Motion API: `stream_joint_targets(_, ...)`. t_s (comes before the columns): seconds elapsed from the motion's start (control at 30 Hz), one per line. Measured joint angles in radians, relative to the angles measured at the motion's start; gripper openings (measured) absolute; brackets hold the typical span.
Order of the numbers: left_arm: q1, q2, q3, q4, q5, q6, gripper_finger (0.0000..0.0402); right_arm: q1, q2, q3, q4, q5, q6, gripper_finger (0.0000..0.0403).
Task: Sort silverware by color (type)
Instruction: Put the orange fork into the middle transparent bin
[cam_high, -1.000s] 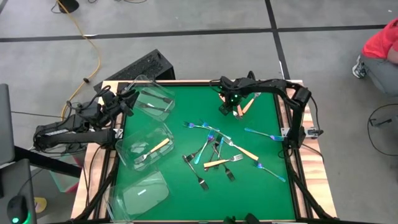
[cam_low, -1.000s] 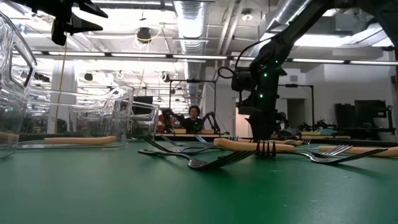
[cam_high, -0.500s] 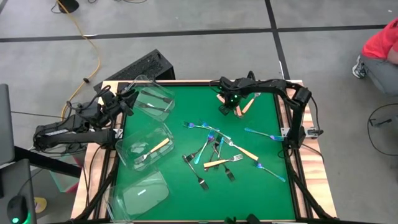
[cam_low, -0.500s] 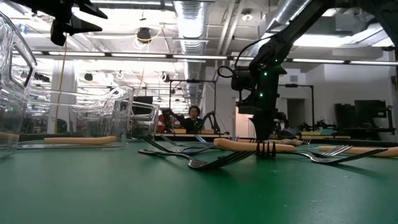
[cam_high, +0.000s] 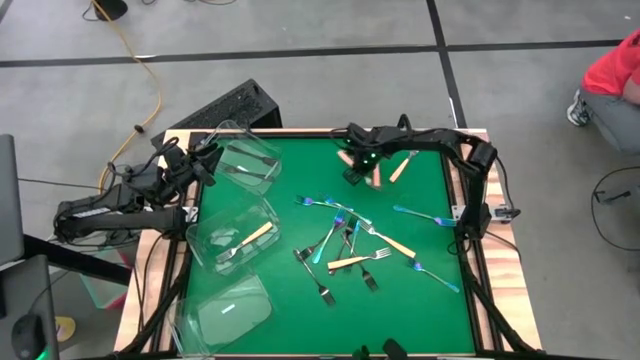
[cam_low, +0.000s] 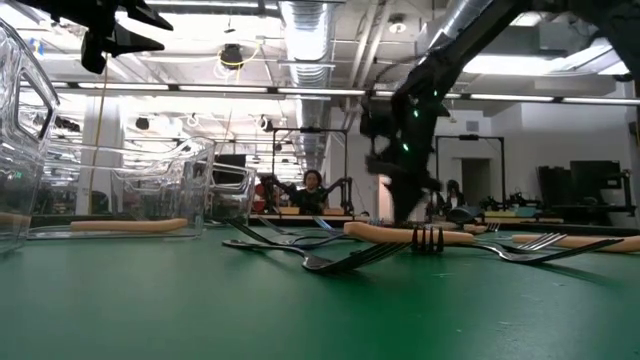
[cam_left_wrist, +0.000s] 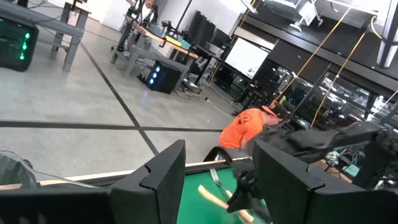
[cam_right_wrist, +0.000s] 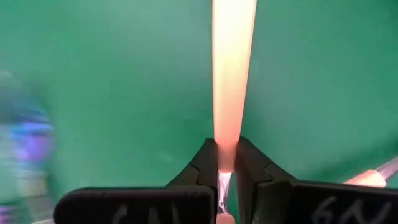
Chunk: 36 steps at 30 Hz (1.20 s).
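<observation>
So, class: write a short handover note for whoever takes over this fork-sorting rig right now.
Right end effector: shut on a cream-handled fork, far side of the mat.
Left end effector: open, waiting over the far tub.
Done: two dark forks in the far tub, cream-handled fork in the middle tub; the near tub holds something small I can't identify.
Left: second cream fork nearby, the centre pile, blue forks on the right.

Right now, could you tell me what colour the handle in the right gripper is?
Cream-tan handle, clearest in the right wrist view.
</observation>
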Motion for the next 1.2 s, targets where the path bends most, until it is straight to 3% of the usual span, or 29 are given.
stream_joint_targets(0.43,0.000,0.000,0.000,0.000,0.000,0.009,0.0172,0.129,-0.198,0.007,0.358,-0.072,-0.029,0.0032)
stream_joint_targets(0.57,0.000,0.000,0.000,0.000,-0.005,0.012,0.0172,0.192,-0.204,0.006,0.554,-0.199,-0.131,0.0032)
stream_joint_targets(0.93,0.000,0.000,0.000,0.000,-0.005,0.007,0.0172,0.325,-0.116,0.017,0.997,-0.370,-0.243,0.0032)
stream_joint_targets(1.2,0.000,0.000,0.000,0.001,-0.007,0.003,0.0172,0.359,0.065,0.174,1.066,-0.469,-0.213,0.0032)
